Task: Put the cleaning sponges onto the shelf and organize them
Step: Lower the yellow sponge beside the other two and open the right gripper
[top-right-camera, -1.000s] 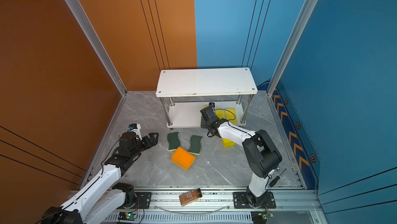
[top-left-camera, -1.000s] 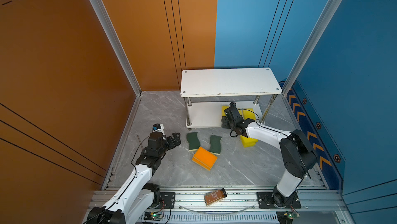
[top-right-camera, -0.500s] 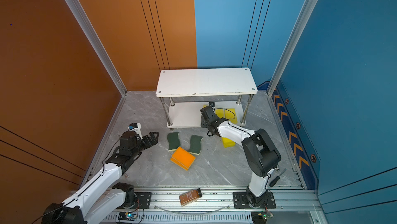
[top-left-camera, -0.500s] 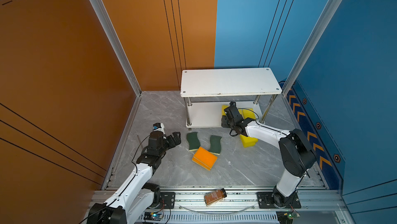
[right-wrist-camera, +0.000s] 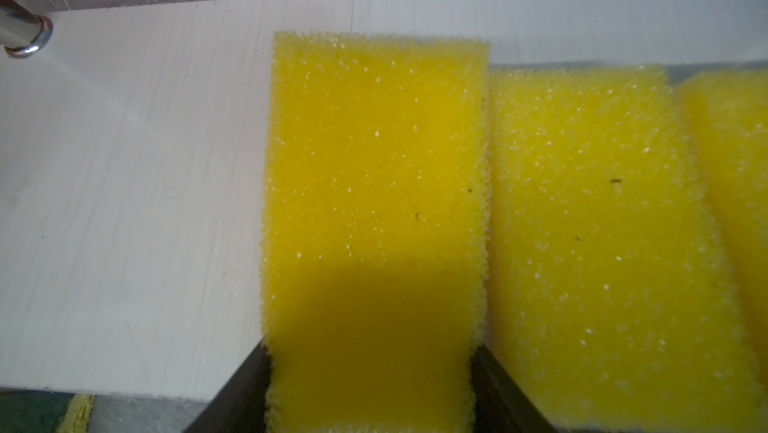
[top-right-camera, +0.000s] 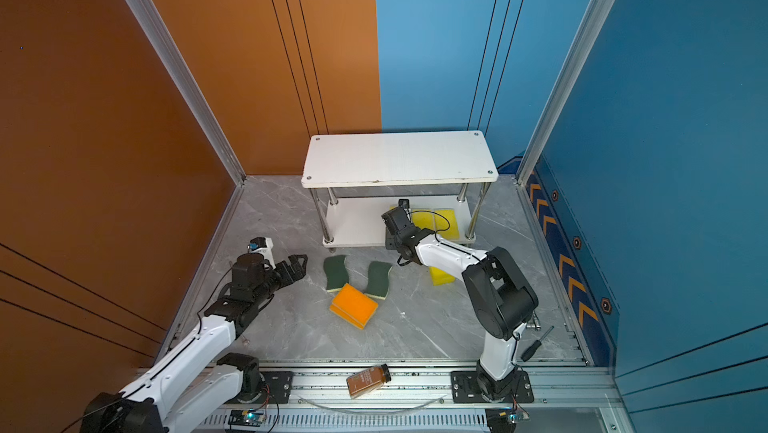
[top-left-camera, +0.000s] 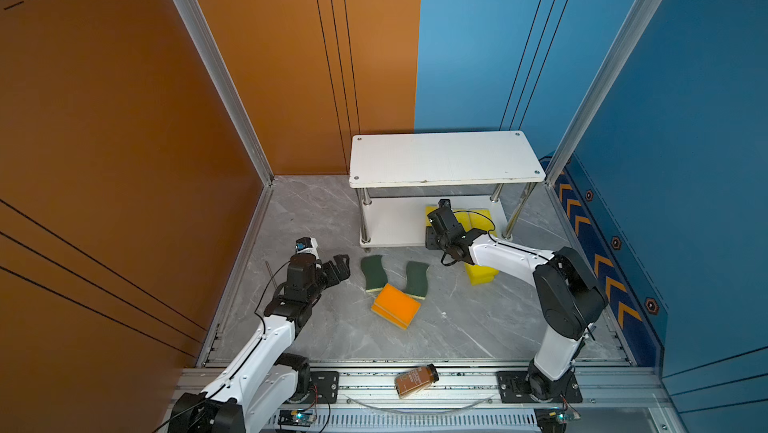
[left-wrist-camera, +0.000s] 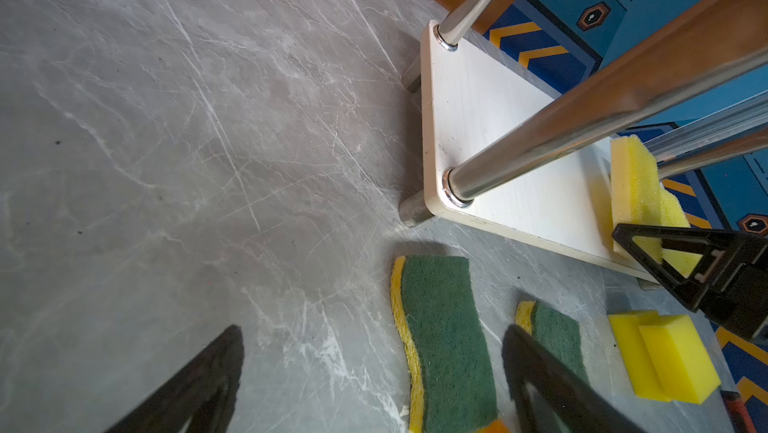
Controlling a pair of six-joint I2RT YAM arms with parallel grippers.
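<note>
My right gripper (right-wrist-camera: pixel 370 368) is shut on a yellow sponge (right-wrist-camera: pixel 374 181) that lies over the lower board (right-wrist-camera: pixel 145 160) of the white shelf (top-left-camera: pixel 444 156). Two more yellow sponges (right-wrist-camera: pixel 590 223) sit beside it on that board. In both top views the right gripper (top-left-camera: pixel 442 221) reaches under the shelf's top board. Two green-topped sponges (top-left-camera: pixel 372 272) (top-left-camera: pixel 417 280), stacked orange sponges (top-left-camera: pixel 395 305) and yellow sponges (top-left-camera: pixel 482 277) lie on the floor. My left gripper (top-left-camera: pixel 338 266) stands open just left of the green sponges (left-wrist-camera: pixel 444 335), holding nothing.
A brown bottle (top-left-camera: pixel 416 380) lies on the front rail. A screwdriver (top-right-camera: pixel 536 343) lies at the front right. Chrome posts (left-wrist-camera: pixel 540 144) stand at the shelf's corners. Orange and blue walls close in the grey floor (top-left-camera: pixel 316 219).
The right gripper has edged slightly left over the lower board with the yellow sponge. The left gripper has stayed where it was.
</note>
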